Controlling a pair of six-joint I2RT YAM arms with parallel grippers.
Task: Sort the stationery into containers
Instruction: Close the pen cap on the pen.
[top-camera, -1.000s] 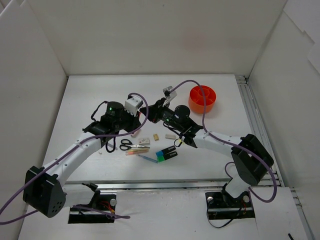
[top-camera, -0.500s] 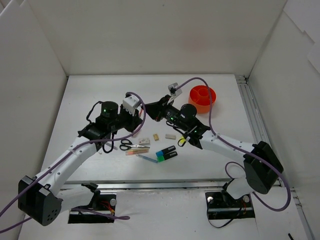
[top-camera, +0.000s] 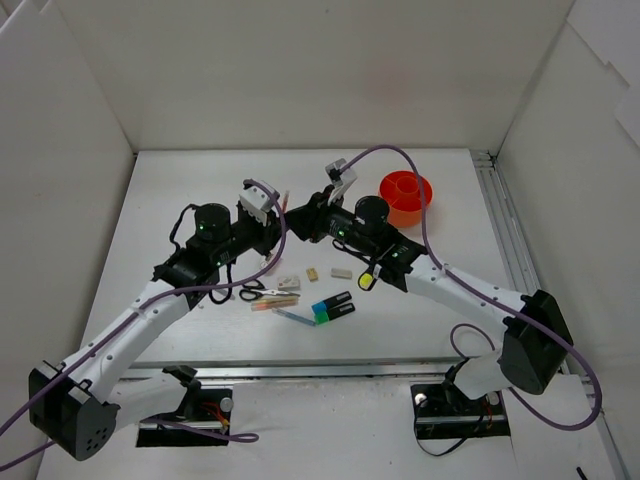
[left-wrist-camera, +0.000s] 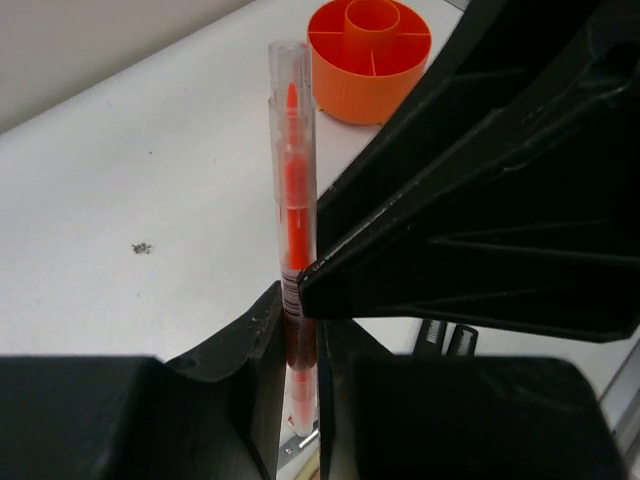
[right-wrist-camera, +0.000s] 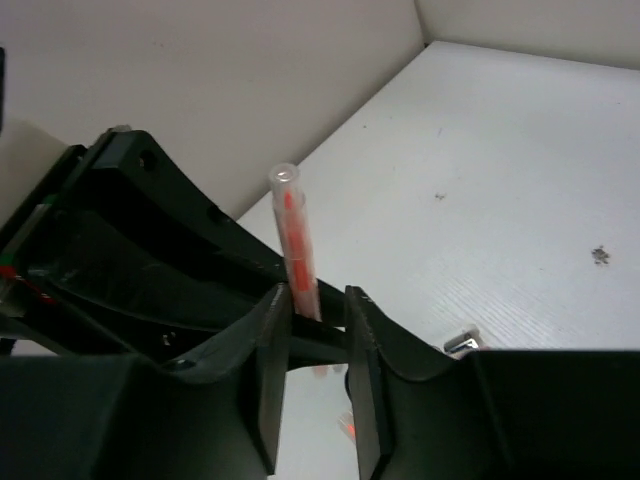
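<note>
Over the table, both arms have stretched farther from their bases than half a second ago, and the grippers meet left of the orange cup. Left gripper: clamped on the orange pen. Right gripper: jaws straddle the pen, with a gap on one side. The pen is held in the air, its long axis across the left fingers and its clear end toward the far wall.

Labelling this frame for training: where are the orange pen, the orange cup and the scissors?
orange pen (left-wrist-camera: 292, 200), left wrist view, mid-barrel.
orange cup (left-wrist-camera: 350, 95), left wrist view, outer wall.
scissors (top-camera: 252, 290), top external view, handles.
</note>
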